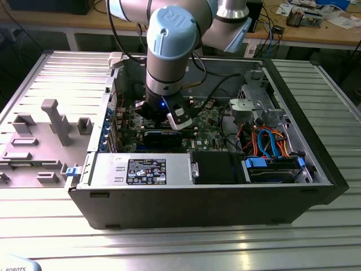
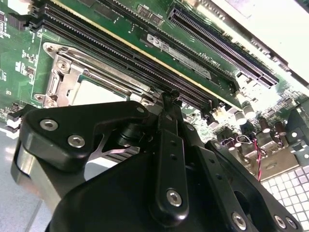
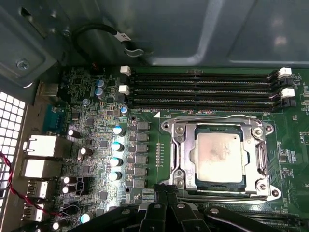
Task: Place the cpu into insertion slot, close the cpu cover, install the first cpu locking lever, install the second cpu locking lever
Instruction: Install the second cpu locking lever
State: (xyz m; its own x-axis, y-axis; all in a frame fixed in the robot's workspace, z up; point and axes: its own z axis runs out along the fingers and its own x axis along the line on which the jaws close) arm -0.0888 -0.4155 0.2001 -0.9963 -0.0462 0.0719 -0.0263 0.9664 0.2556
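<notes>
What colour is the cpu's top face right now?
Silvery-grey with dull smudges, clearest in the first wrist view: the cpu.

A ribbed metal table [image 1: 169, 248] was seen carrying an open black computer case [image 1: 197, 206]; beside it, at the exterior view's left, lay what seemed a grey fixture plate [image 1: 34, 141].

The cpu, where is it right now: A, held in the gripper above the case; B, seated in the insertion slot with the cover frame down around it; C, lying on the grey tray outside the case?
B: in the first wrist view the cpu lies flat in the insertion slot, framed by the cpu cover.
</notes>
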